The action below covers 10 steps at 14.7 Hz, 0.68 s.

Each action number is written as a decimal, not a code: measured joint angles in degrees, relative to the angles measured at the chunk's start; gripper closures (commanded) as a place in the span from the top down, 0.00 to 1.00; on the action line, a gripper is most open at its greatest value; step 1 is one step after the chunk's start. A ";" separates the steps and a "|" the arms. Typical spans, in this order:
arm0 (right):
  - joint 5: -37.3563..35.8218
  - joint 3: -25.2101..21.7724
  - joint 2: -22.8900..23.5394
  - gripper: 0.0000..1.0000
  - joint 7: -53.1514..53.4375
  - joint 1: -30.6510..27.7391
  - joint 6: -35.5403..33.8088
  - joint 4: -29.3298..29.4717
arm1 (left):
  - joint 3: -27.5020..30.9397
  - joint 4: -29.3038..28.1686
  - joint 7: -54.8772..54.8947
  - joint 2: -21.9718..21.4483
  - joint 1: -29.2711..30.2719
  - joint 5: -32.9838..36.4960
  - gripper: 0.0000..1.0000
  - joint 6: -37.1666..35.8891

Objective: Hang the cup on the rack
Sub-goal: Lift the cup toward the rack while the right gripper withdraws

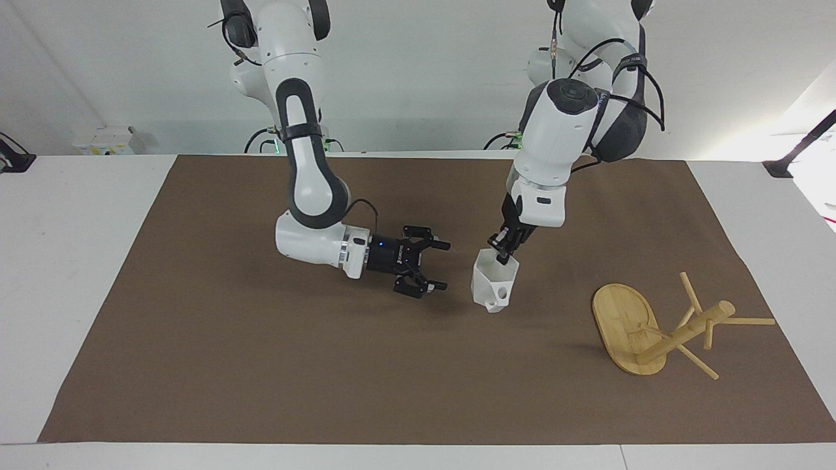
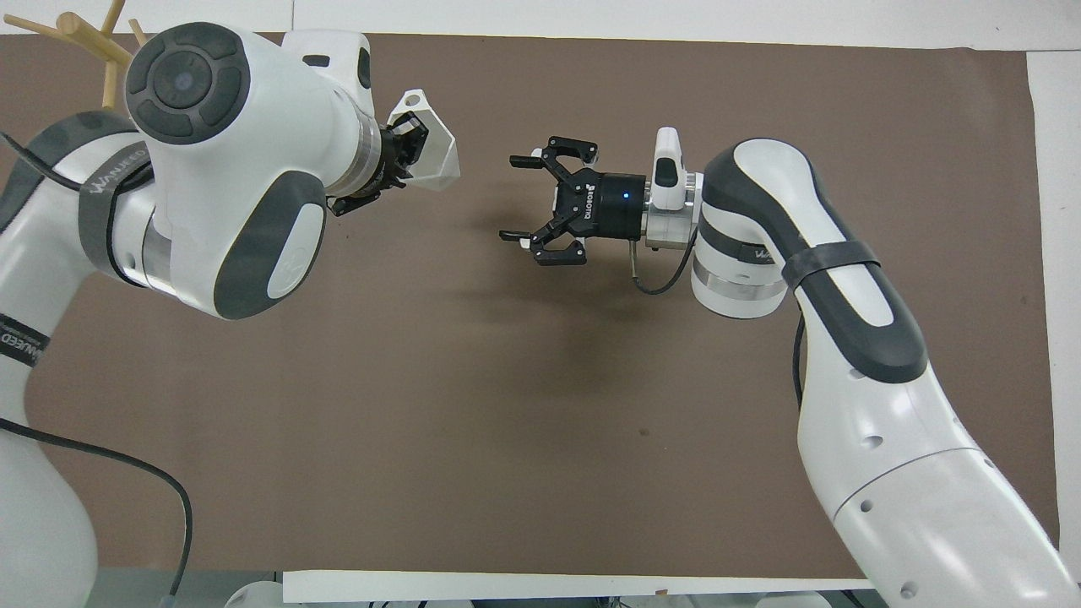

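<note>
The white faceted cup [image 1: 491, 287] hangs tilted low over the brown mat, its handle with a round hole facing away from the robots. My left gripper [image 1: 505, 254] is shut on its rim from above. In the overhead view the cup [image 2: 432, 154] sticks out from the left gripper [image 2: 405, 152]. My right gripper [image 1: 439, 266] is open and empty, level over the mat beside the cup and apart from it; it also shows from above [image 2: 515, 198]. The bamboo rack [image 1: 653, 329] stands upright toward the left arm's end of the table. From above, only part of its trunk and some pegs [image 2: 84, 34] show.
The brown mat [image 1: 261, 365] covers most of the white table [image 1: 65, 261]. A small white box [image 1: 104, 140] sits at the table's edge near the right arm's base. A black clamp [image 1: 784, 166] stands at the corner near the left arm's end.
</note>
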 measured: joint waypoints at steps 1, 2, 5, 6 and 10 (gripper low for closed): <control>-2.85 -0.08 -0.04 1.00 0.00 -2.21 -1.88 0.40 | 0.05 -0.13 -1.21 0.01 0.80 0.30 0.00 2.31; -6.83 -0.13 -0.11 1.00 0.01 -4.66 -3.37 1.24 | 0.08 -0.61 -1.94 -0.06 1.81 0.44 0.00 5.03; -20.78 -0.32 -1.01 1.00 4.81 -12.10 -5.99 4.55 | 0.22 -8.73 -2.58 -2.29 5.46 0.50 0.00 22.45; -26.28 -0.38 -2.07 1.00 7.67 -13.85 -6.33 5.42 | 0.22 -13.31 -2.65 -3.78 6.75 0.50 0.00 29.72; -52.97 -0.48 -11.83 1.00 24.70 -17.41 -6.42 6.92 | 0.14 -31.72 -0.05 -9.29 11.22 0.69 0.00 54.16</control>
